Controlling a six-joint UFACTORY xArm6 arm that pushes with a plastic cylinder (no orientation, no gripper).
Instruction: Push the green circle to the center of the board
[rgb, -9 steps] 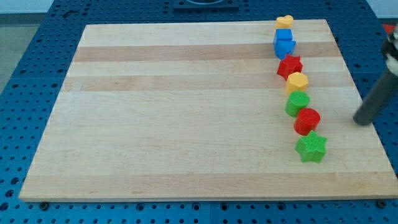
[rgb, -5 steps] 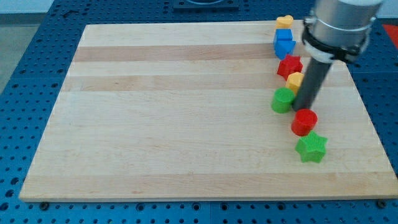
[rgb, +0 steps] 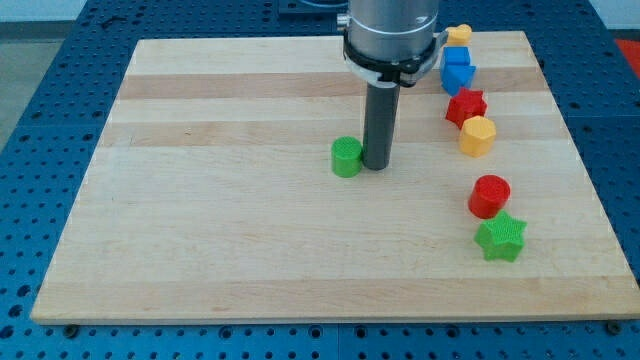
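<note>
We locate the green circle (rgb: 346, 157) near the middle of the wooden board (rgb: 250, 240), slightly toward the view's right and top of the board's centre. It stands flat on the wood. Our tip (rgb: 377, 166) sits just beside the circle on its right side, apparently touching it or very nearly so; the exact contact line cannot be resolved. The rod has nothing to open or close and holds nothing; it only stands against the block's side.

The remaining blocks form a loose column near the board's right edge, well apart from the circle. From the view's top down we see:
- a yellow block (rgb: 459, 35) at the top edge, shape hard to make out and partly hidden by the arm housing;
- a blue cube and, just below it, a blue triangle;
- a red star (rgb: 466, 106);
- a yellow hexagon-like block (rgb: 478, 135), touching the red star;
- a red cylinder (rgb: 490, 195);
- a green star (rgb: 500, 237), just below the red cylinder.

No containers are on the board. The upper arm is cut off by the view's top edge. A blue perforated table (rgb: 40, 90) surrounds the board.
</note>
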